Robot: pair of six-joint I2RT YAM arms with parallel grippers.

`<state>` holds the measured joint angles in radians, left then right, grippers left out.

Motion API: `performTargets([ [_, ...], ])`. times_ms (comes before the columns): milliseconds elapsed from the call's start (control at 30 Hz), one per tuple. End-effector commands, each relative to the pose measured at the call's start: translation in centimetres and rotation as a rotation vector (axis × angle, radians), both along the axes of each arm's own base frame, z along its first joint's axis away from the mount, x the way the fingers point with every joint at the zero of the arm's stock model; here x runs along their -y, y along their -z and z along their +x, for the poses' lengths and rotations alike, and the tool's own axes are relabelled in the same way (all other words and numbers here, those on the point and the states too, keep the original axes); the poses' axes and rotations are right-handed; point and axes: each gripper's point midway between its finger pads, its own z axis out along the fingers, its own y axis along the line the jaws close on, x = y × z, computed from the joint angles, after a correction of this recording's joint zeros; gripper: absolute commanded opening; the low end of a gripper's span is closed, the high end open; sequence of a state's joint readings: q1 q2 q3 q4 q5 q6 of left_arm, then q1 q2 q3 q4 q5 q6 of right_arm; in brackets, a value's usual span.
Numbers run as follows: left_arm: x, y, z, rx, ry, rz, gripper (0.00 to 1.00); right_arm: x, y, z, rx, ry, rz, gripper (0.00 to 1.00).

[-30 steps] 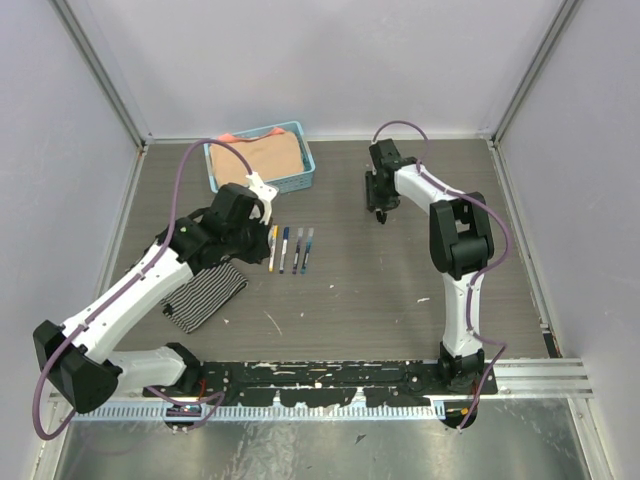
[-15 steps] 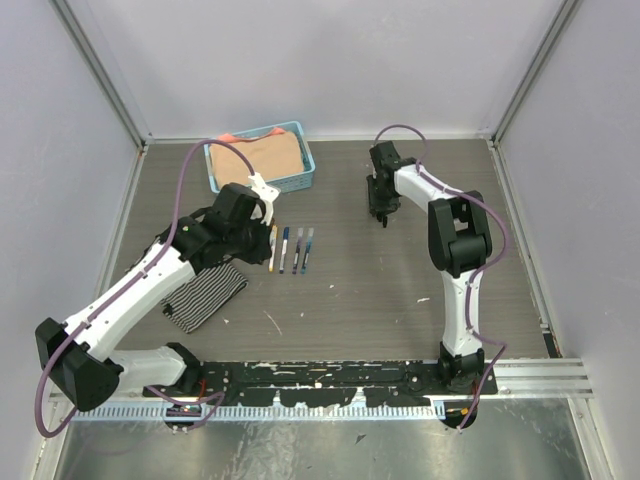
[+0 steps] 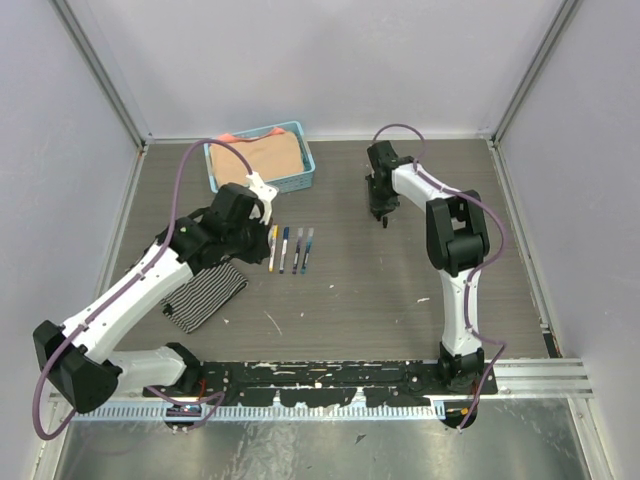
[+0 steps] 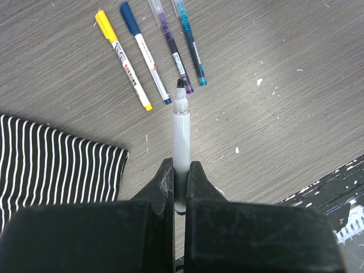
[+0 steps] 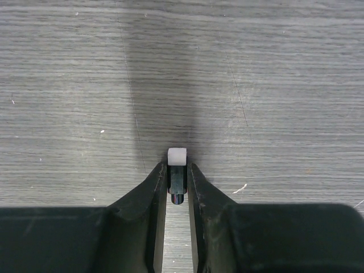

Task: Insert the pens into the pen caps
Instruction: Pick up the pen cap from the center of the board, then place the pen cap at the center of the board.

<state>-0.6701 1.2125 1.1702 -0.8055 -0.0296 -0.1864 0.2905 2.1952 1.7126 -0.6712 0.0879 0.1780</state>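
Note:
My left gripper (image 4: 181,173) is shut on a white pen (image 4: 181,128) with a bare black tip, held above the table and pointing at the row of pens. Several capped pens lie side by side: yellow (image 4: 122,54), blue (image 4: 145,54), purple (image 4: 173,54) and light blue (image 4: 190,45). They also show in the top view (image 3: 290,250), just right of my left gripper (image 3: 252,222). My right gripper (image 5: 177,169) is shut on a short black pen cap (image 5: 177,183) with a white end, low over the table at the back (image 3: 379,212).
A striped black-and-white cloth (image 3: 205,290) lies near the left arm and shows in the left wrist view (image 4: 51,165). A blue basket (image 3: 303,172) holding a tan cloth stands at the back left. Black base rail (image 3: 330,375) runs along the near edge.
The right gripper has shifted very slightly at the back of the table. The left arm holds about the same pose with the pen.

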Motion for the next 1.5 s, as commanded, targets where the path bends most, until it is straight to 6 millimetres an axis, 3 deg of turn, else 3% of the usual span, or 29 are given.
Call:
performTargets([
  [0,-0.1,-0.8,0.4,0.045,-0.005,-0.023,0.0,-0.5,-0.6,0.8,0.039,-0.011,-0.026,0.13],
  [200,-0.2,-1.3,0.3,0.064,-0.015,-0.045,0.0,-3.8,-6.3,-0.2,0.153,-0.07,0.105,0.11],
  [300,-0.2,-1.6,0.3,0.073,-0.024,-0.061,0.0,-4.7,-8.7,-2.4,0.19,-0.087,0.159,0.11],
  [400,0.0,-1.7,0.1,0.077,-0.019,-0.074,0.0,-4.6,-9.2,-5.6,0.181,-0.078,0.183,0.11],
  [667,-0.4,-2.5,0.3,0.126,-0.052,-0.11,0.0,-3.9,-8.2,-15.4,0.196,0.005,0.203,0.1],
  [833,-0.3,-2.6,0.3,0.127,-0.052,-0.112,0.0,-3.9,-6.0,-21.2,0.139,0.036,0.185,0.11],
  [933,-0.3,-2.4,0.3,0.118,-0.049,-0.11,0.0,-4.1,-4.4,-23.7,0.093,0.038,0.162,0.11],
  [1167,0.1,-2.4,0.1,0.109,-0.03,-0.12,0.0,-3.9,-0.6,-26.2,-0.013,0.01,0.074,0.15],
  [1467,0.0,-2.4,0.0,0.111,-0.027,-0.118,0.0,-4.2,0.5,-26.5,-0.053,-0.023,0.021,0.21],
])
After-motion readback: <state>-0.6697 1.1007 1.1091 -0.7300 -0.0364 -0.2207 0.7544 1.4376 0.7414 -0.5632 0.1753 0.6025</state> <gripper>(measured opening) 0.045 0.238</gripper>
